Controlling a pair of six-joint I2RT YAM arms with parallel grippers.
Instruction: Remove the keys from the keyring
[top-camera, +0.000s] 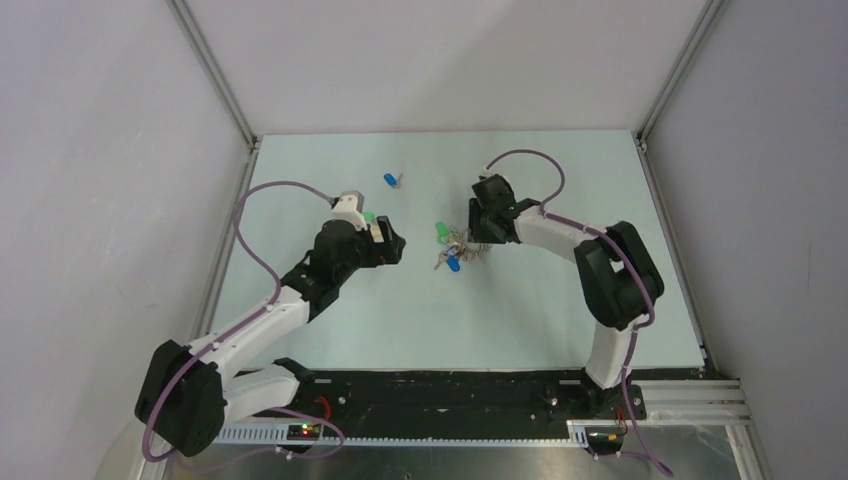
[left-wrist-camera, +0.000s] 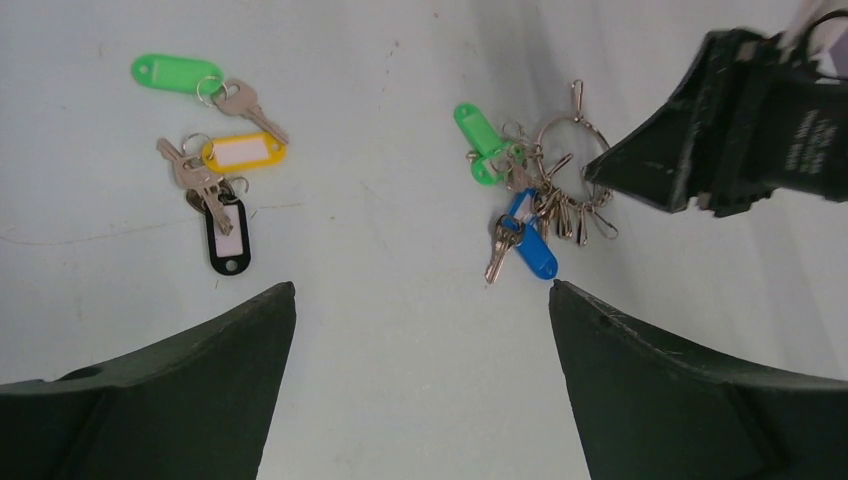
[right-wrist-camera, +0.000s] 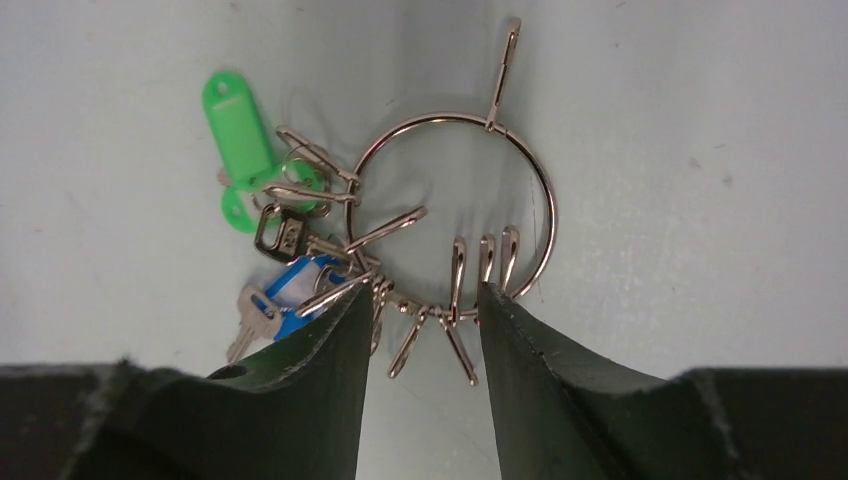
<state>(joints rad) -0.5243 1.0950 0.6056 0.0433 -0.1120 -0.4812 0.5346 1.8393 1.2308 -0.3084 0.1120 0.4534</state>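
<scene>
Shows thin round silver wire keyring (right-wrist-camera: 549, 205) flat on smooth pale counter (right-wrist-camera: 700, 150). Shows small metal keys (right-wrist-camera: 285, 300), green and blue plastic caps, bunched at keyring's left arc. Finds right hand (right-wrist-camera: 425, 295) at narrow gap astride keyring's lower arc; grip cannot be determined. Finds left hand (left-wrist-camera: 420, 290) spread wide, well apart from keyring.

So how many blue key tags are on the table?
3. The lone blue tag lies toward the far side; the other two blue tags sit in the bunch on the keyring. More may be hidden.
</scene>
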